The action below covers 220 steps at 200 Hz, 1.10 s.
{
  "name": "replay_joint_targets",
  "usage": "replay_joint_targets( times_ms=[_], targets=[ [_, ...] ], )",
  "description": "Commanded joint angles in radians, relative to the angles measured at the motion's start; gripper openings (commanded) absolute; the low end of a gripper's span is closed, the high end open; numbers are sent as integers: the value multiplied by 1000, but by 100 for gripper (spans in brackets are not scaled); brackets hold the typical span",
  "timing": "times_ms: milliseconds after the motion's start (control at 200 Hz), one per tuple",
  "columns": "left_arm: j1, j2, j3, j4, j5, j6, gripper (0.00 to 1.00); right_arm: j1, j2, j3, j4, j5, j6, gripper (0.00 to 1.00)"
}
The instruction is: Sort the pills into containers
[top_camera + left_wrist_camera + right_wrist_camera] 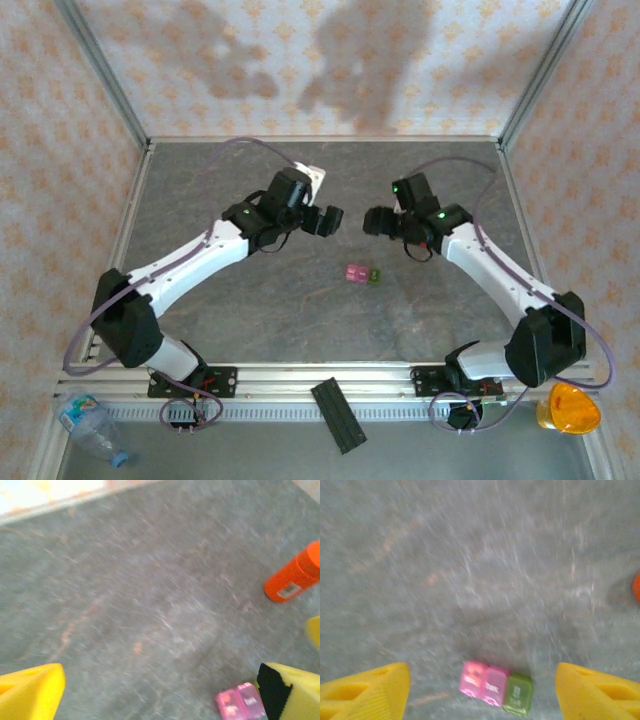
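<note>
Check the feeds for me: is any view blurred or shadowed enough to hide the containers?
Top external: sharp and evenly lit, soft shadows on the back wall, containers clear. Left wrist: streaky blur, orange bottle soft-edged, containers cut off at the bottom edge. Right wrist: smeared too, pink and green halves distinguishable.

Overhead view looks down; wrist views — close, downward — share the containers (495, 686).
</note>
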Motion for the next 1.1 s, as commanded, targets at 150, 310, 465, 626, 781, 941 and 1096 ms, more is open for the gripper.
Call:
replay_joint_targets(
  times_ms=[150,310,465,626,781,941,1096],
  targets=[
    [67,-214,-153,247,-325,147,100,-146,-90,202,-45,185,-21,98],
    [190,-361,-325,458,-342,174,100,-241,-126,216,-2,392,-17,100],
    [340,-456,-465,598,-320,172,100,-362,-145,133,100,520,23,100],
    [481,-474,-598,651,-262,130,100,-418,-147,-36,296,650,-10,100],
    [514,-462,-798,839,-299,208,100,-440,-190,-245,528,719,-78,100],
    [514,-389,-951,1016,-346,222,100,-451,-176,-416,658,750,-149,100],
    [515,-235,-1006,1171,-320,212,100,-451,-138,-594,848,724,-186,100]
  ],
)
